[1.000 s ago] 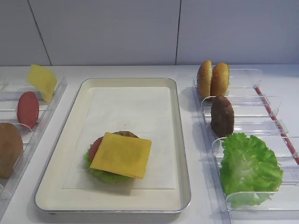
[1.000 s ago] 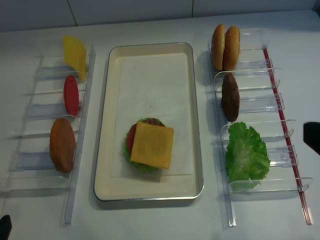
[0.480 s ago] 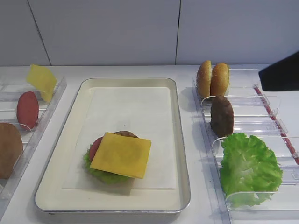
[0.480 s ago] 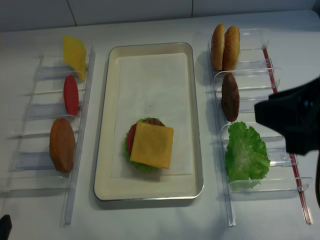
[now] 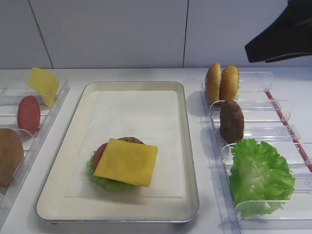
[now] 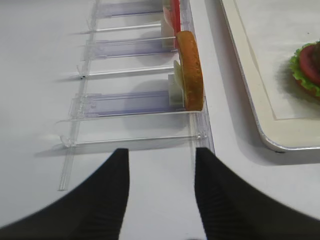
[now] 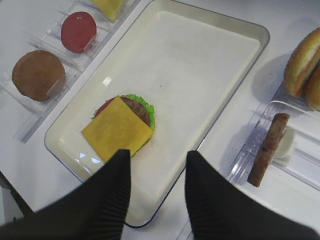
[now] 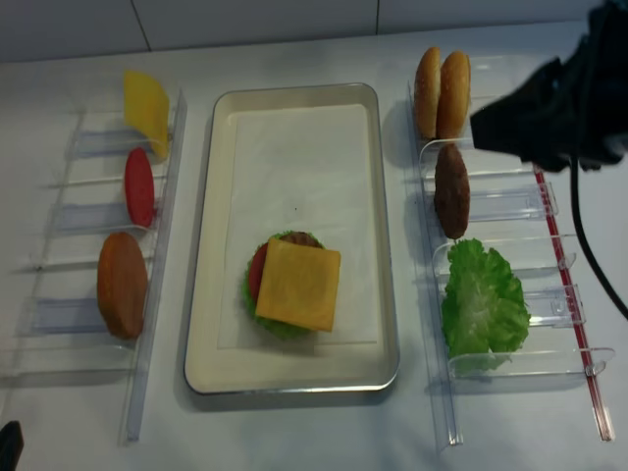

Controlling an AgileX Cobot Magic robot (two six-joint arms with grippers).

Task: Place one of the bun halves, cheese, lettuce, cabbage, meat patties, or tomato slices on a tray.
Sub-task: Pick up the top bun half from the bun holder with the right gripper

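Observation:
The cream tray [image 5: 136, 105] lies in the middle. On its near half sits a stack with a yellow cheese slice [image 5: 126, 162] on top, over lettuce, tomato and a patty. Two seeded bun halves [image 5: 222, 83] stand on edge in the right rack, with a dark meat patty [image 5: 231, 121] and a lettuce leaf [image 5: 261, 173] nearer. My right gripper [image 7: 157, 156] hangs open and empty high up to the right of the tray; its arm [image 8: 554, 108] crosses over the right rack. My left gripper [image 6: 161, 152] is open and empty over bare table beside the left rack.
The clear left rack [image 8: 157, 294] holds a cheese slice [image 8: 145, 110], a tomato slice [image 8: 138, 186] and a brown bun half [image 8: 122, 285], all on edge. The clear right rack [image 8: 549, 294] has a red strip along its outer side. A white wall rises behind the table.
My right arm has come in from the right edge and swung up towards the back, over the right rack. The food, the tray and the left arm have stayed put.

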